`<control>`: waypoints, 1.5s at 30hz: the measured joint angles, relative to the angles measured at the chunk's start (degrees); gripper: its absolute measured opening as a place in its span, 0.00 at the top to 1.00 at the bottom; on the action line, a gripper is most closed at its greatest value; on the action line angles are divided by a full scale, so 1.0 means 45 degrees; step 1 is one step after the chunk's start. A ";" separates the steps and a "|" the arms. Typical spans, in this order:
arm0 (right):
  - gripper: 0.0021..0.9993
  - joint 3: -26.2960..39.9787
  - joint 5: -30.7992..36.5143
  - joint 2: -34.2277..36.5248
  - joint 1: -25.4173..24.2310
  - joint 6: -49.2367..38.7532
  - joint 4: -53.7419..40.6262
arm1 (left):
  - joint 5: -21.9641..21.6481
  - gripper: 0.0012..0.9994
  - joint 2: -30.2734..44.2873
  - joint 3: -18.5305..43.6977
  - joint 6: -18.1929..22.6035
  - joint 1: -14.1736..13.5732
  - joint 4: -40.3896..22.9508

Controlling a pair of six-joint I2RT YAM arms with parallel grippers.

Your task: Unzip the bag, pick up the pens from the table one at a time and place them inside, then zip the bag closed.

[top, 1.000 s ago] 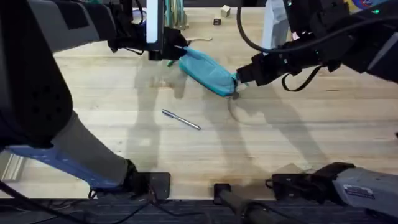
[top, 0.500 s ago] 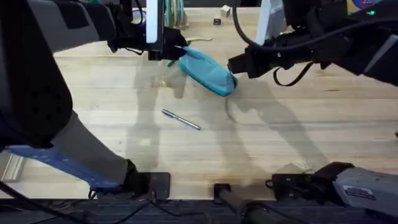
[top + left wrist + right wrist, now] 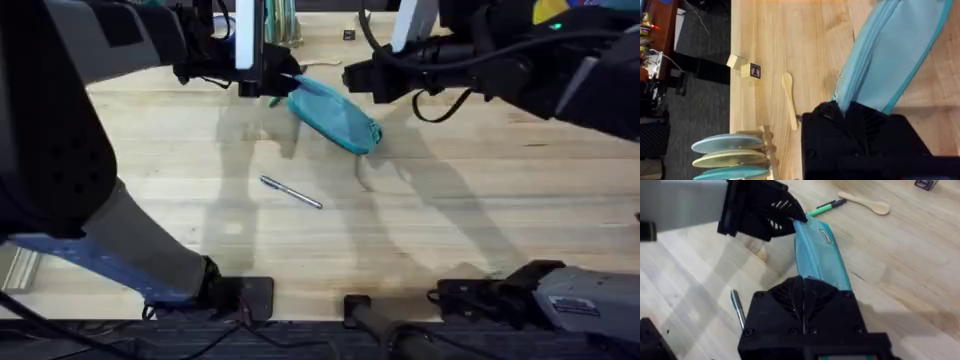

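The right pincer (image 3: 352,78), shut but with its grip unclear, has lifted away from the bag's (image 3: 335,118) near end toward the left pincer (image 3: 283,84), which pins the far end. The zip is probably still shut; both pens (image 3: 291,192) wait on the table (image 3: 470,200).

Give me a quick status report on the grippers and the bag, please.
Left gripper shut on the bag end. Right gripper over the bag's middle, grip unclear. Silver pen and green pen on table, nothing blocking.
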 joint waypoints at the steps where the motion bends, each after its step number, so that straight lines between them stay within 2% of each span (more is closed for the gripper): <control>1: 0.97 0.0000 0.0002 0.0061 0.0000 0.0052 0.0139 | -0.0003 0.96 0.0000 0.0000 0.0000 0.0000 -0.0003; 7: 0.97 0.0008 0.0061 0.0287 0.0000 0.0230 0.0756 | 0.0000 0.96 0.0000 0.0000 0.0000 0.0000 -0.0001; 18: 0.95 0.0364 0.0322 0.0285 0.0000 0.0389 0.0487 | -0.0003 0.96 0.0000 0.0000 0.0000 0.0000 0.0002; 20: 0.77 0.0374 0.0378 0.0225 -0.0002 0.0374 0.0074 | -0.0003 0.96 0.0000 0.0000 0.0000 0.0000 0.0019; 25: 0.07 0.0374 0.0795 -0.0431 0.0000 0.0303 -0.0742 | 0.0001 0.96 0.0000 0.0000 0.0000 0.0000 0.0094; 26: 0.02 0.0374 0.1031 -0.0700 0.0000 0.0251 -0.0943 | 0.0002 0.96 0.0000 0.0000 0.0000 0.0000 0.0094; 38: 0.00 0.0379 0.3275 -0.4198 0.0000 0.0170 -0.2919 | 0.0002 0.96 0.0000 0.0000 0.0000 0.0000 0.0094; 45: 0.00 0.0384 0.4175 -0.5697 0.0000 0.0165 -0.3937 | 0.0002 0.96 0.0000 0.0000 0.0000 0.0000 0.0094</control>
